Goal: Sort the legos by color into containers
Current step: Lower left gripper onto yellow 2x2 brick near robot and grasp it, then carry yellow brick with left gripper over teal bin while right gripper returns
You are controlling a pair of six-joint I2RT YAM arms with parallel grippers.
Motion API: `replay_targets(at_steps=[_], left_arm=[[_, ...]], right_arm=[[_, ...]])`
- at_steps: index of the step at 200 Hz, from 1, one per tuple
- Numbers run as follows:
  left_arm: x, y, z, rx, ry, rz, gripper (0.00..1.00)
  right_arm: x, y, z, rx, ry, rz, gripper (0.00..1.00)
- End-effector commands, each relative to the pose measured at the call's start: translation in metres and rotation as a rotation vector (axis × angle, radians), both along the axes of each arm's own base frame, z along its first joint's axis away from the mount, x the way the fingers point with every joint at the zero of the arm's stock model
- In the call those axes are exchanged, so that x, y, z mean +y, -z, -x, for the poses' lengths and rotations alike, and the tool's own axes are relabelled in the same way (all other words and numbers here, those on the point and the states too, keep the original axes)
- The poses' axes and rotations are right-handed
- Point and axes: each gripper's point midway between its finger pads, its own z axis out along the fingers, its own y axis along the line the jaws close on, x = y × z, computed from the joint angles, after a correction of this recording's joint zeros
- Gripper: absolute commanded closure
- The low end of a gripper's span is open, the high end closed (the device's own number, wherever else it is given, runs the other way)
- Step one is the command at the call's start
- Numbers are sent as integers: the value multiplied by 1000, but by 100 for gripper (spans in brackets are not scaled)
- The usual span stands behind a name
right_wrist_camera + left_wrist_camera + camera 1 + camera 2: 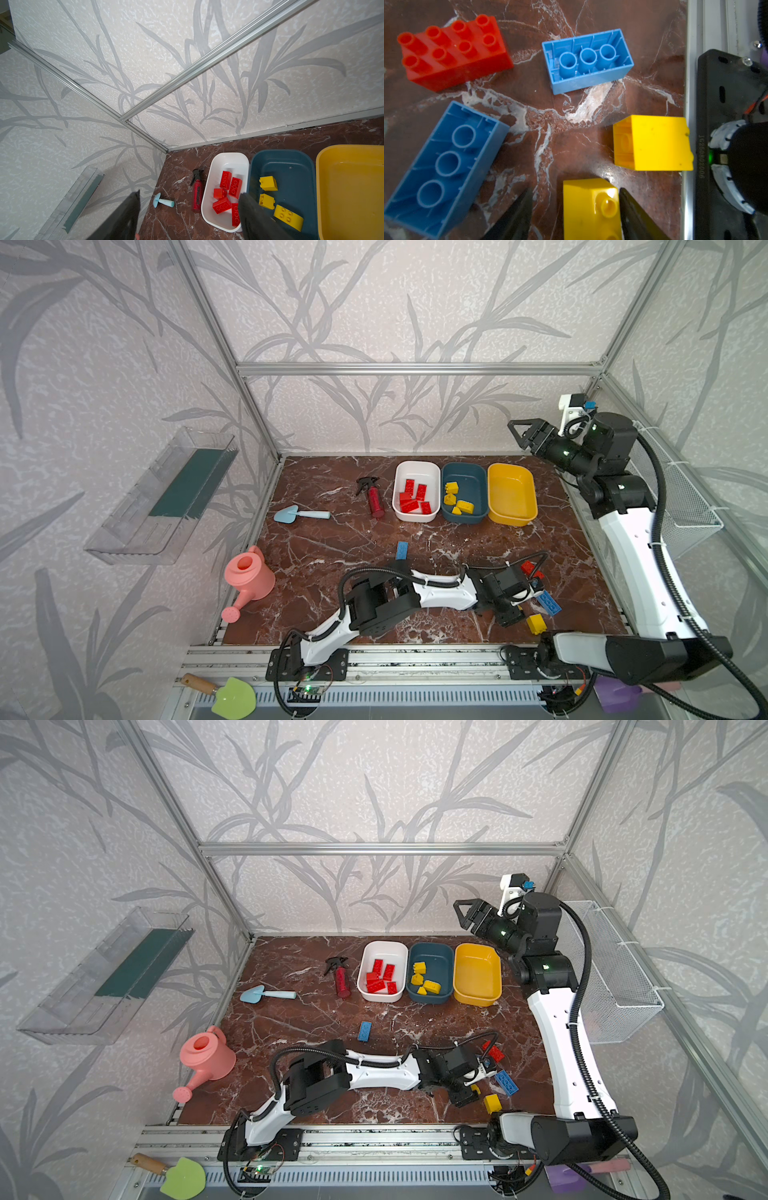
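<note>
Left claw open astride yellow lego; we guess bound for teal tub holding yellows; right claw open, raised nearby.

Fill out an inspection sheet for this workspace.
Surface: dark red marble-pattern tabletop, no spills seen.
Job's things: white plastic tub holds red studded bricks; dark teal tub holds yellow bricks; yellow tub empty; loose bricks in all three colours.
Clutter: dark-red spray bottle, light-blue toy trowel, pink watering can.
Grippers: left end effector open, straddling a small yellow brick; right end effector open, raised, empty.
Cables: black corrugated hoses follow both arms.
Surroundings: clear plastic wall shelf, white wire mesh basket.
</note>
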Motion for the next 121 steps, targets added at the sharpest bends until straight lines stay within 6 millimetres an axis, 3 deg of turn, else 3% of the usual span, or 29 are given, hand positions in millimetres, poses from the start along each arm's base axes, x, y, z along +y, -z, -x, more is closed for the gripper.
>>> replay_targets(at_steps=[1, 16, 51, 76, 121], left_arm=[[39, 31, 8, 39, -25, -161, 48], [42, 32, 7, 37, -35, -163, 56], [41, 28, 4, 32, -41, -155, 62], [44, 21, -3, 31, -63, -137, 65], [49, -11, -27, 47, -124, -41, 66]], right_arm=[[0, -16, 9, -47, -7, -24, 25], [0, -15, 9, -46, -6, -27, 25], [1, -4, 5, -22, -10, -30, 25], [-2, 17, 4, 18, 7, -12, 25], [-4, 61, 3, 96, 21, 2, 25]])
